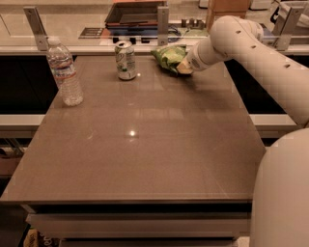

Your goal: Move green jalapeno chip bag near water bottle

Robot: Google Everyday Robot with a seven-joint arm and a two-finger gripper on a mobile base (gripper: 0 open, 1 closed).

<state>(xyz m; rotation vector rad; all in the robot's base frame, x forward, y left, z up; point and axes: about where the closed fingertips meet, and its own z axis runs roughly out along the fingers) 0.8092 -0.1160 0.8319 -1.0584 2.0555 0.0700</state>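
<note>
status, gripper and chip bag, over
Gripper at far side of table, against the green jalapeno chip bag. Bag not yet near water bottle at left. Soda can stands between them.

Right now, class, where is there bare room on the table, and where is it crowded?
Bare: the near half of the table, and the gap between water bottle and soda can. Crowded: the far edge, where the tool is at the chip bag beside the can.

Office break-room look: brown table [145, 164], back counter [72, 24] with tray [135, 12]; gripper [182, 66] at table's far edge.
</note>
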